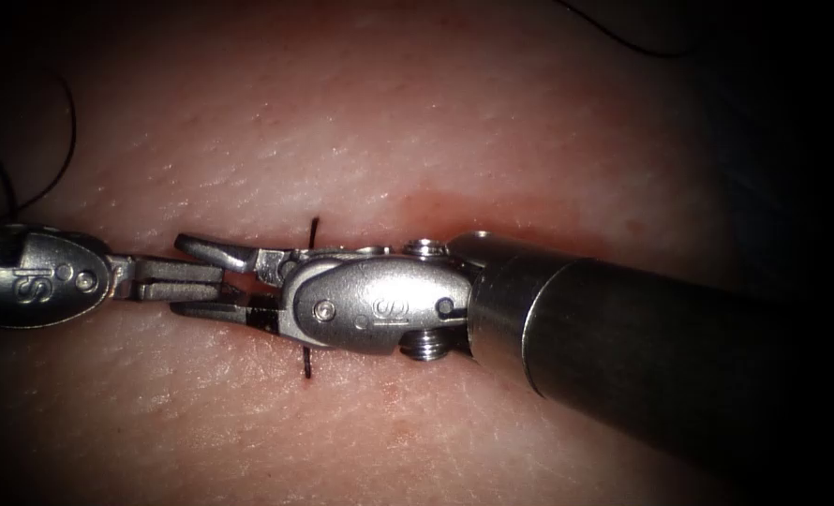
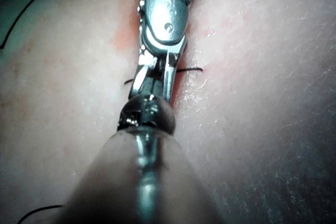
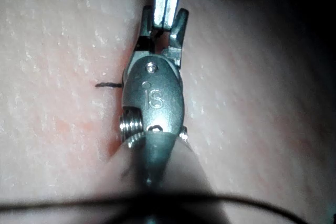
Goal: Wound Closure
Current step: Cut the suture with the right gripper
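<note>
Right tool [image 1: 213, 277], jaws apart, straddles the closed left tool [image 1: 187, 279] above a stitch [image 1: 308, 365]; closing could snag thread.

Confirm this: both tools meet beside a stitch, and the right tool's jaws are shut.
Wrong on the jaws. The endoscope view shows the right tool with its jaws open, holding nothing and straddling the shut tip of the left tool. I cannot tell whether that tip grips anything. The rest stands: they meet beside the stitch.
</note>
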`<move>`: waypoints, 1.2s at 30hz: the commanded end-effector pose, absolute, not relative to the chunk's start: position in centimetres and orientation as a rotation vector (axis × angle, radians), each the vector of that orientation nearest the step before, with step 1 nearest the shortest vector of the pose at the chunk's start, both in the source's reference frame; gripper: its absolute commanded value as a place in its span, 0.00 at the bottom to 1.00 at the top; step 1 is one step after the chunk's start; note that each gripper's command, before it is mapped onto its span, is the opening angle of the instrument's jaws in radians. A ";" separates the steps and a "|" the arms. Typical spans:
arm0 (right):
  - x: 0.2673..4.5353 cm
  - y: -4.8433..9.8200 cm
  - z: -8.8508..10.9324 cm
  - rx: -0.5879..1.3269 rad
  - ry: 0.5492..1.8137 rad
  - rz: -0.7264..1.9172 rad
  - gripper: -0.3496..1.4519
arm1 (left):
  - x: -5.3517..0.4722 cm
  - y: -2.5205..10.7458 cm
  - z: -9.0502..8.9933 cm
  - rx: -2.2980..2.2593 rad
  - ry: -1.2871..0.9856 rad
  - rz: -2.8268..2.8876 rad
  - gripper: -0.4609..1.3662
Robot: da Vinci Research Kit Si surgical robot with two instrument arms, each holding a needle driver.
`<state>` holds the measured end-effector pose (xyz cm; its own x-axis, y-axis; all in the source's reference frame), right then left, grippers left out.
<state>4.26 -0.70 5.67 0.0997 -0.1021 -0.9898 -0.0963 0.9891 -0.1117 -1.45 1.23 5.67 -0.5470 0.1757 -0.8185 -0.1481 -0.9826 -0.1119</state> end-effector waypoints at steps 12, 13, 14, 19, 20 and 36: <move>4.26 -0.7 5.7 -0.163 1.473 -0.004 0.29 | -1.43 1.2 5.6 -1.392 -0.057 2.620 0.06; 4.25 -0.7 5.7 -0.161 1.475 -0.006 0.31 | -1.42 1.2 5.6 -1.393 -0.058 2.620 0.06; 4.25 -0.7 5.7 -0.157 1.476 -0.001 0.34 | -1.42 1.2 5.6 -1.393 -0.059 2.620 0.06; 4.25 -0.7 5.7 -0.147 1.468 0.026 0.68 | -1.41 1.2 5.6 -1.393 -0.062 2.619 0.06; 4.25 -0.7 5.7 -0.146 1.464 0.035 0.71 | -1.41 1.2 5.6 -1.393 -0.061 2.619 0.06; 4.26 -0.7 5.6 -0.153 1.397 0.158 0.99 | -1.44 1.2 5.5 -1.395 -0.059 2.630 0.06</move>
